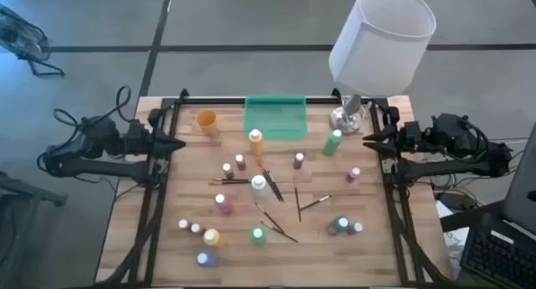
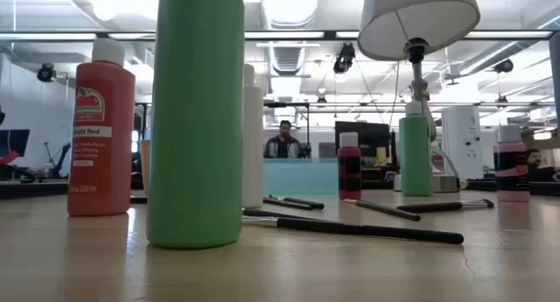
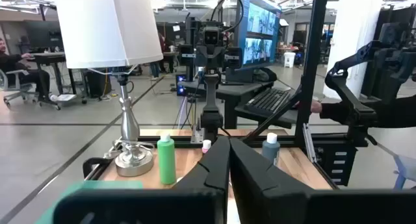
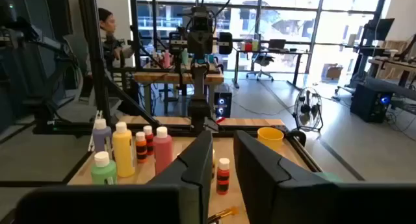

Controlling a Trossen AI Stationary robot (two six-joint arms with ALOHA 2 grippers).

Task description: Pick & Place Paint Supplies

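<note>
Paint bottles stand upright across the wooden table: an orange one (image 1: 255,141), a green one (image 1: 332,142), a white one (image 1: 259,185) and several smaller ones toward the near edge, among them a yellow one (image 1: 211,236). Thin dark-handled brushes (image 1: 275,224) lie flat among them. The low view shows a green bottle (image 2: 196,118), a red one (image 2: 102,131) and a brush (image 2: 350,228) close up. My left gripper (image 1: 177,144) is shut and parked at the table's left edge. At the right edge waits my right gripper (image 1: 366,140), a narrow gap between its fingers (image 4: 201,156). Neither is near a bottle.
A green tray (image 1: 275,117) sits at the far edge in the middle, with an orange cup (image 1: 206,120) to its left. A table lamp (image 1: 347,115) with a white shade (image 1: 381,38) stands at the far right. Black frame bars run along both side edges.
</note>
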